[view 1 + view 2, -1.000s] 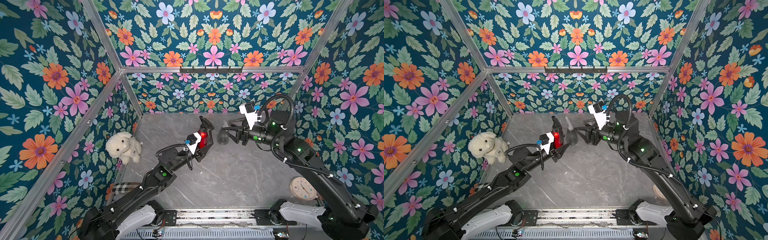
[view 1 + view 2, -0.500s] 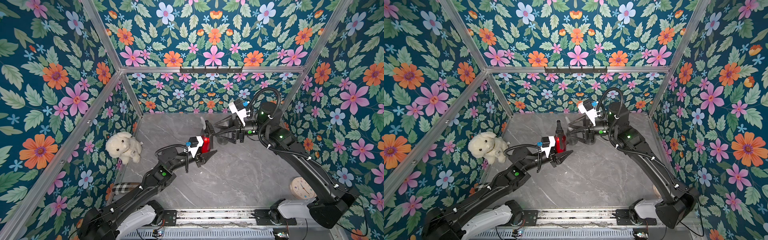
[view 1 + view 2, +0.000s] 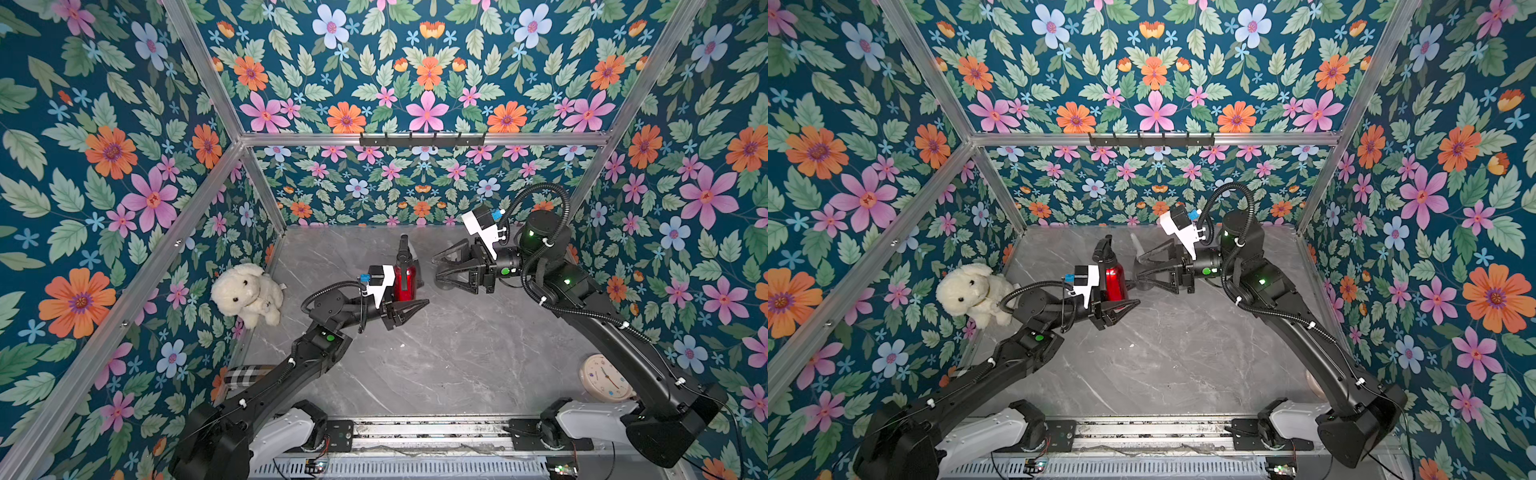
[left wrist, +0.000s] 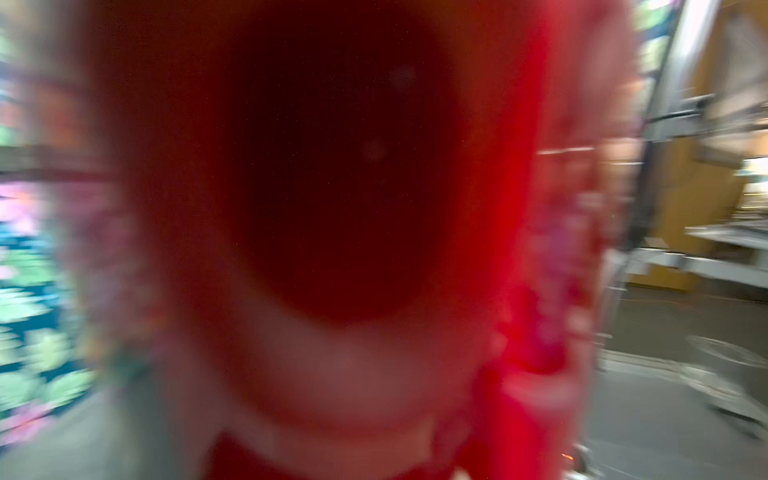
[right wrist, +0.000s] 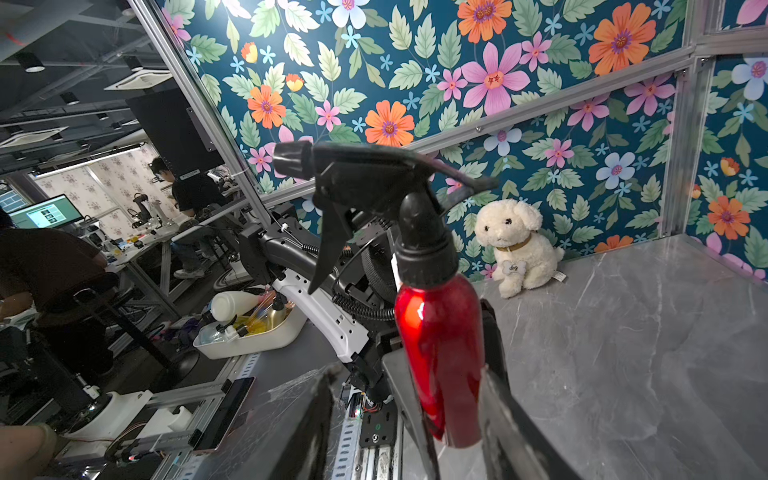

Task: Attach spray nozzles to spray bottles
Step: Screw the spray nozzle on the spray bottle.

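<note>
Black nozzle (image 5: 365,183) sits on red bottle (image 5: 440,353), which left gripper (image 3: 415,293) clamps; right gripper (image 3: 435,268) spread, empty (thread tightness unclear); grey bottle (image 3: 1137,248) looks bare.

Only 1 word reads clearly: "dog", in dark lower-case letters on a small white bone-shaped tag (image 5: 514,267). The tag hangs at the chest of the cream plush puppy (image 5: 513,237), which sits against the flowered wall in the right wrist view. In a top view, the round pale-faced clock (image 3: 604,376) near the table's edge carries a ring of marks around its dial, too small to read as figures. In the room behind, a lit computer monitor (image 5: 45,212) shows a window with blocks of content, likewise illegible.
</note>
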You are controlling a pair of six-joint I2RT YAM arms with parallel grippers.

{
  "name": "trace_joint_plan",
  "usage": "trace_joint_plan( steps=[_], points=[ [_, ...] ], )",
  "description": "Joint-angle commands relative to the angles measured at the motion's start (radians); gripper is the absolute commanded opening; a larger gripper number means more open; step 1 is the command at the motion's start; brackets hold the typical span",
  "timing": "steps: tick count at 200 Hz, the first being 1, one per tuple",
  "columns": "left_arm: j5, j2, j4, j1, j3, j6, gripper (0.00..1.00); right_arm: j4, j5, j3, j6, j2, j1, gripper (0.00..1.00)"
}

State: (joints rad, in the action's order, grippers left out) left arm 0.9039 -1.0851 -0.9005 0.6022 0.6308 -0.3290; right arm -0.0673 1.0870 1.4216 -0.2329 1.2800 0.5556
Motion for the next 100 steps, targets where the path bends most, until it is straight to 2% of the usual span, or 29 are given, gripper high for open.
trace_joint_plan(
  steps=[1,28,57,100],
  points=[
    [0.114,-0.02,-0.189,-0.004,0.0,-0.107,0.0,0.016,-0.006,0.023,0.008,0.006,0.018,0.57],
    [0.148,-0.038,-0.24,-0.004,-0.001,-0.144,0.0,0.014,-0.027,0.056,0.012,0.032,0.023,0.56],
    [0.178,-0.056,-0.268,-0.005,0.003,-0.175,0.0,-0.001,0.033,0.123,0.001,0.085,0.031,0.61],
    [0.184,-0.071,-0.263,-0.005,0.007,-0.177,0.0,-0.161,0.045,0.241,0.111,0.159,0.093,0.63]
  ],
)
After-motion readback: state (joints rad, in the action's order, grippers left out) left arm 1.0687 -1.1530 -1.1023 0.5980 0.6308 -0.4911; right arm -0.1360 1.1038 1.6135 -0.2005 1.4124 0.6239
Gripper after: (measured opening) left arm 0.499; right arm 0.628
